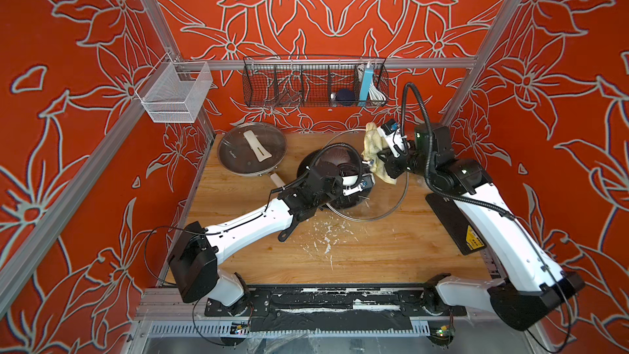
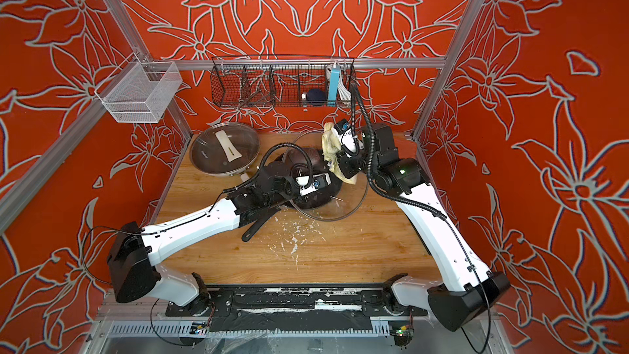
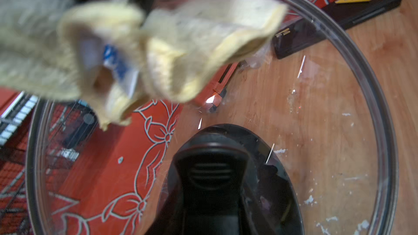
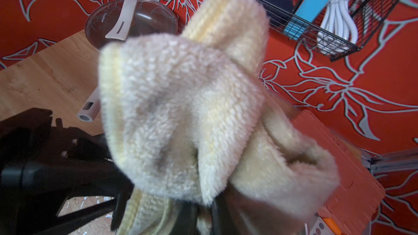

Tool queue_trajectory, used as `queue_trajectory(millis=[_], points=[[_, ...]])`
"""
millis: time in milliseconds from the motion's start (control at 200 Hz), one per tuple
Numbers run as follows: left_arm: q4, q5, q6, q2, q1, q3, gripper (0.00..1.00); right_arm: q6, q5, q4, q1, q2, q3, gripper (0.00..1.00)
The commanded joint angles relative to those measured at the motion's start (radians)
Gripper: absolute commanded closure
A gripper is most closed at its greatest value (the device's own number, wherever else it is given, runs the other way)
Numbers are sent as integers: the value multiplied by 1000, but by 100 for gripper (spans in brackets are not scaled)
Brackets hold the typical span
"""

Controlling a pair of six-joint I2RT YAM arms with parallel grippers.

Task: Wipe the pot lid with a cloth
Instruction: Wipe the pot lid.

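Note:
The pot lid (image 1: 388, 204) (image 2: 352, 200) is a large glass disc with a metal rim, held tilted above the wooden table in both top views. My left gripper (image 1: 354, 183) (image 2: 308, 185) is shut on the lid's black handle (image 3: 210, 172), which fills the near part of the left wrist view with the glass (image 3: 328, 132) around it. The cloth (image 1: 372, 141) (image 2: 332, 143) (image 3: 181, 48) (image 4: 181, 109) is cream-yellow and bunched. It hangs against the lid's far edge from my right gripper (image 1: 373, 161) (image 2: 336, 162) (image 4: 203, 218), which is shut on it.
A dark pan (image 1: 340, 161) with a long handle (image 1: 289, 229) sits under the lid. A second pan with a glass lid and white handle (image 1: 252, 149) stands back left. On the back wall hangs a black wire basket (image 1: 315, 86), and on the left side a white mesh basket (image 1: 173, 91). A black case (image 1: 452, 223) lies at the right.

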Motion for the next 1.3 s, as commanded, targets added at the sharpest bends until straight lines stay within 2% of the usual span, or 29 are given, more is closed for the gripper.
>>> queue_trajectory(millis=[0,340,500,610,756,886,1001,1121,1296], points=[[117,101,217,-84,-5,59,100,-47,-71,17,7,51,45,100],[61,129,321,-69,-5,84,100,-54,-92,60,117,211,105,100],[56,127,327,-69,-5,80,100,-36,-94,69,146,251,133,100],[70,116,299,-74,-5,69,100,-33,-43,66,143,241,137,100],[121,19,119,-66,-5,77,100,-4,-22,60,95,193,122,100],[97,-43,38,-63,-5,98,100,34,-18,66,34,123,63,100],[39,-64,-41,-59,-5,134,100,60,2,68,-13,59,5,100],[-57,-126,-193,-49,-5,188,100,84,31,67,-53,-9,-45,100],[-200,-267,-402,-43,-5,242,100,102,49,43,-73,-92,-83,100]])
